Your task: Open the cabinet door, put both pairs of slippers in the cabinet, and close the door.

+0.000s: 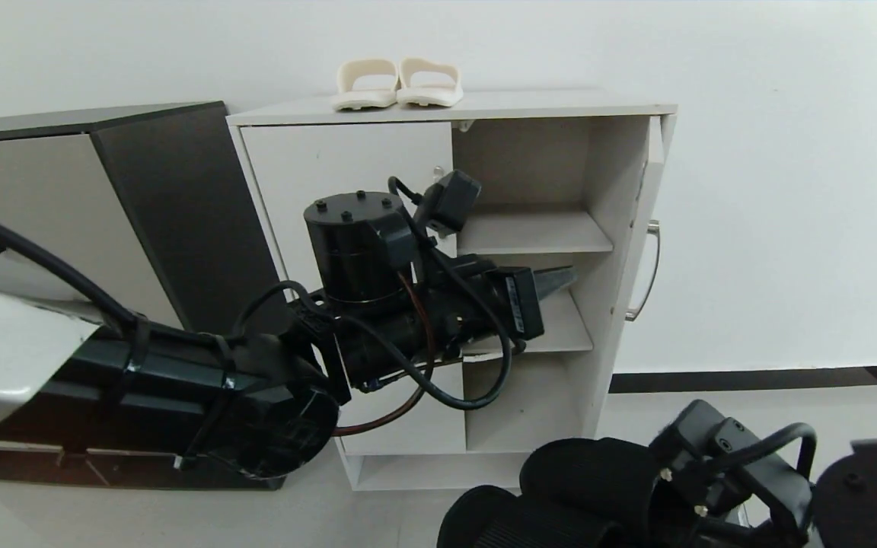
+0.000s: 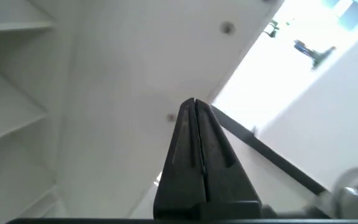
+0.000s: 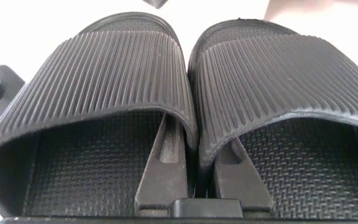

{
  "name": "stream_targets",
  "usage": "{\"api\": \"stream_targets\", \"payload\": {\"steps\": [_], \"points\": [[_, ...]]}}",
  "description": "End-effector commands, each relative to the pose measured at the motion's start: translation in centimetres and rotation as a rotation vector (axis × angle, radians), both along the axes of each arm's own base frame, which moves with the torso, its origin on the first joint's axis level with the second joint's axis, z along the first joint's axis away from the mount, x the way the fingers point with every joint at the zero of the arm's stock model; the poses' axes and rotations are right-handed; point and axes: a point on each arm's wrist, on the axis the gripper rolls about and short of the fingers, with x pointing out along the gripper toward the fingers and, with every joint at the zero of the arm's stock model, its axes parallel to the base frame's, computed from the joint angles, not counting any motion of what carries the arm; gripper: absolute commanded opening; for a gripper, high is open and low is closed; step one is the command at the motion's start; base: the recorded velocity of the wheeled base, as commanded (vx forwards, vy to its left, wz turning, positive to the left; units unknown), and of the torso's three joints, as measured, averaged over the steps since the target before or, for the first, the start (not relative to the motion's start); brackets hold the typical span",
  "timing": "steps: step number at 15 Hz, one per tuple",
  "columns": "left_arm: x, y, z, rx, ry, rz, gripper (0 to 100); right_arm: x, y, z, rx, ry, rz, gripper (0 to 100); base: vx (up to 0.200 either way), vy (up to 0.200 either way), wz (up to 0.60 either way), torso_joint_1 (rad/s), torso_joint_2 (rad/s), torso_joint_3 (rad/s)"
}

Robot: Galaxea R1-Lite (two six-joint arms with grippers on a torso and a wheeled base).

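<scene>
The white cabinet point(image 1: 545, 100) stands against the wall with its right door point(image 1: 656, 175) swung open, showing bare shelves point(image 1: 534, 232). A pair of cream slippers point(image 1: 397, 84) lies on its top. My left gripper point(image 1: 569, 277) is shut on nothing, its tip in front of the open compartment; in the left wrist view the left gripper point(image 2: 195, 106) points at the open door's inner face. My right gripper point(image 3: 197, 146) is low in front of the cabinet, shut on the black slippers point(image 3: 185, 74), one finger inside each, pinching their inner walls together. The black slippers point(image 1: 560, 487) sit at the bottom of the head view.
A dark grey cabinet point(image 1: 164, 213) stands directly left of the white one. The open door's metal handle point(image 1: 650, 270) juts out on the right. Pale floor point(image 1: 712, 407) lies free to the right of the cabinet.
</scene>
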Motion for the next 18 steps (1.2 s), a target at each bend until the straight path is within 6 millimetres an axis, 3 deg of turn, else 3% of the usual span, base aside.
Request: {"api": "stream_targets", "payload": {"steps": [1, 3, 4, 5, 7, 11, 15, 17, 18], "points": [[0.3, 3.6, 2.5, -0.044, -0.043, 0.19, 0, 2.2, 2.6, -1.0, -0.035, -0.002, -0.142, 0, 0.0, 0.0, 0.0, 0.0, 0.0, 0.0], [-1.2, 8.8, 4.9, 0.044, -0.1, 0.402, 0, 5.7, 5.3, -1.9, -0.015, -0.005, -0.269, 0, 0.0, 0.0, 0.0, 0.0, 0.0, 0.0], [-1.9, 9.9, 5.3, 0.078, -0.107, 0.457, 0, 6.9, 5.8, -2.3, -0.017, -0.015, -0.31, 0, 0.0, 0.0, 0.0, 0.0, 0.0, 0.0], [-5.3, 13.0, 6.4, 0.148, -0.093, 0.581, 0, 10.9, 6.8, -3.4, -0.018, -0.066, -0.452, 0, 0.0, 0.0, 0.0, 0.0, 0.0, 0.0], [-10.3, 16.1, 6.0, 0.215, -0.037, 0.703, 0, 14.0, 6.7, -4.0, -0.029, -0.113, -0.525, 0, 0.0, 0.0, 0.0, 0.0, 0.0, 0.0], [-17.8, 20.7, 1.1, 0.282, 0.008, 0.908, 0, 17.2, 4.8, -2.9, -0.028, -0.178, -0.677, 0, 0.0, 0.0, 0.0, 0.0, 0.0, 0.0], [-23.2, 24.6, -3.7, 0.378, -0.015, 1.176, 0, 17.1, 3.4, -3.3, -0.071, -0.185, -0.745, 0, 0.0, 0.0, 0.0, 0.0, 0.0, 0.0], [-24.5, 25.3, -5.1, 0.385, 0.001, 1.253, 0, 16.9, 2.9, -3.5, -0.083, -0.185, -0.758, 0, 0.0, 0.0, 0.0, 0.0, 0.0, 0.0], [-25.6, 25.7, -7.4, 0.423, 0.01, 1.268, 0, 16.9, 2.6, -3.7, -0.094, -0.185, -0.775, 0, 0.0, 0.0, 0.0, 0.0, 0.0, 0.0]]}}
